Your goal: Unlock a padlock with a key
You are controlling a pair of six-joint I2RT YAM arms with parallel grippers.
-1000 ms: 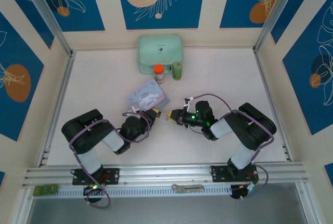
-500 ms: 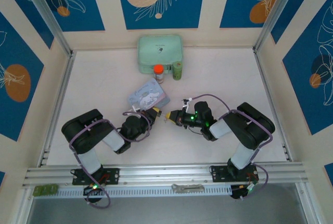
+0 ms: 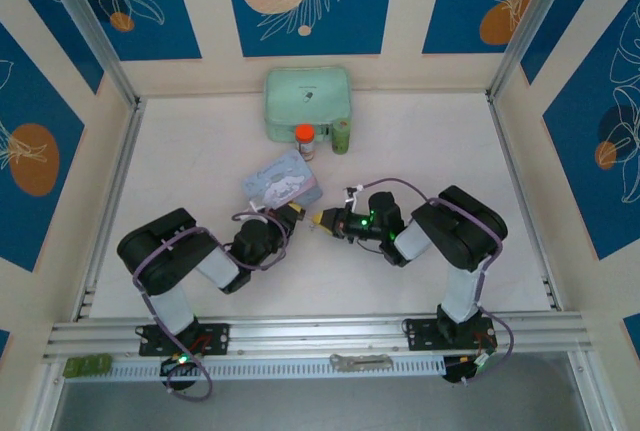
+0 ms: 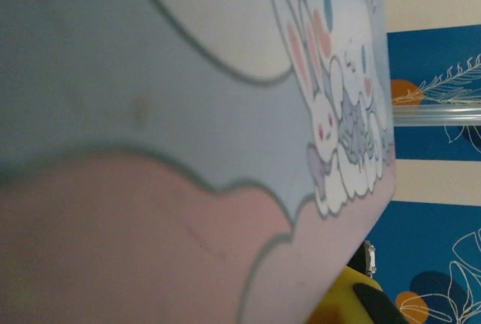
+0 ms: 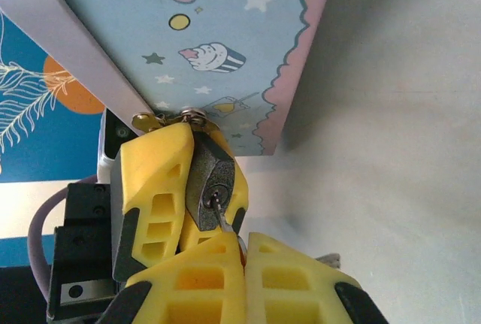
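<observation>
1. Two yellow-fingered grippers meet tip to tip at mid-table, the left gripper (image 3: 294,215) coming from the left and the right gripper (image 3: 321,221) from the right.
2. The left gripper's fingers are closed on a small dark grey metal padlock (image 5: 211,186), keyhole facing the right gripper.
3. The right gripper's fingers pinch a thin silvery metal key (image 5: 222,217), its tip at the keyhole.
4. Just beyond, against the padlock, lies a light-blue rectangular cartoon tin (image 3: 283,180).
5. Far back stand a mint-green case (image 3: 306,101), an orange-capped bottle (image 3: 304,141) and a green bottle (image 3: 341,136).

No readable text, brand or number on the padlock (image 5: 211,183), the cartoon tin (image 5: 218,38) or elsewhere.
</observation>
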